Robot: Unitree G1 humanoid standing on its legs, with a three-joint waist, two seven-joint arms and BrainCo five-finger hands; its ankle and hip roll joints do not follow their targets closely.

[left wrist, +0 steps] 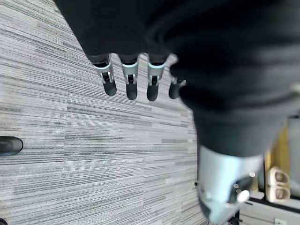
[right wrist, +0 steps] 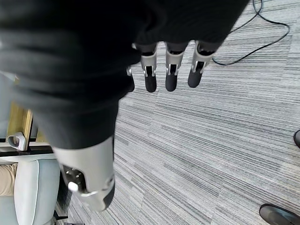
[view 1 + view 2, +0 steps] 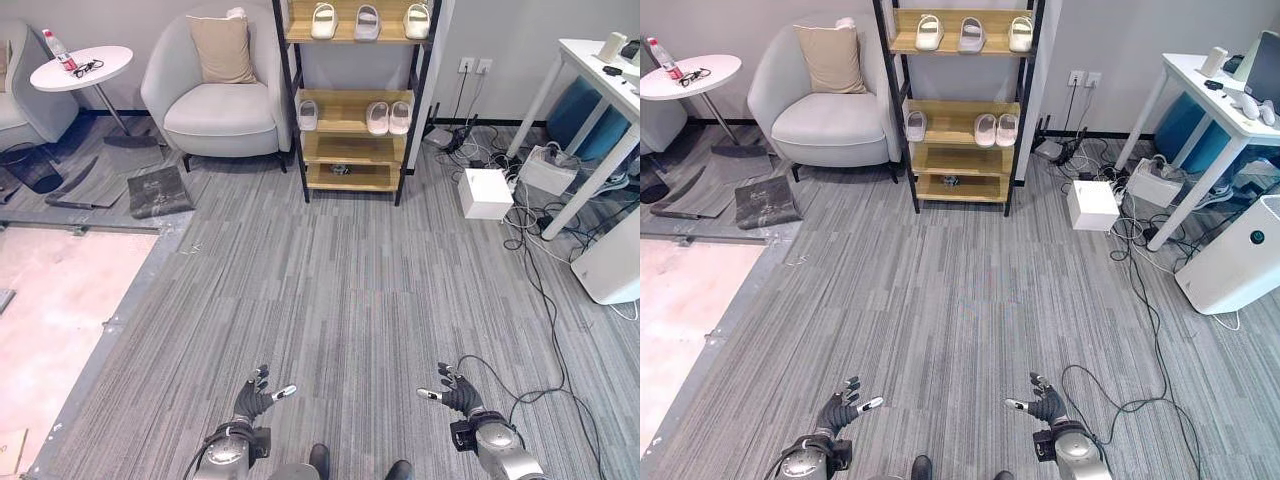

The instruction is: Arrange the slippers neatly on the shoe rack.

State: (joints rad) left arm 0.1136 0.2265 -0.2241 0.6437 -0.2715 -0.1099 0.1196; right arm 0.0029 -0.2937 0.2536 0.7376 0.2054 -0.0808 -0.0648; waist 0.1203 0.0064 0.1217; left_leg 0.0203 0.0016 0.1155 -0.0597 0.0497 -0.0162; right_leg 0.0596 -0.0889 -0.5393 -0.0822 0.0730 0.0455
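Slippers (image 3: 388, 117) sit on the shoe rack's (image 3: 347, 98) top and middle shelves, one apart. Your left hand (image 3: 256, 397) and right hand (image 3: 456, 392) hang open, empty, well short; tidying remains.

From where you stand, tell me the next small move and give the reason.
Probably step forward toward the shoe rack. Both the left hand and right hand hang open and empty over bare floor, far short of the rack, where a lone slipper sits apart from the pair on the middle shelf.
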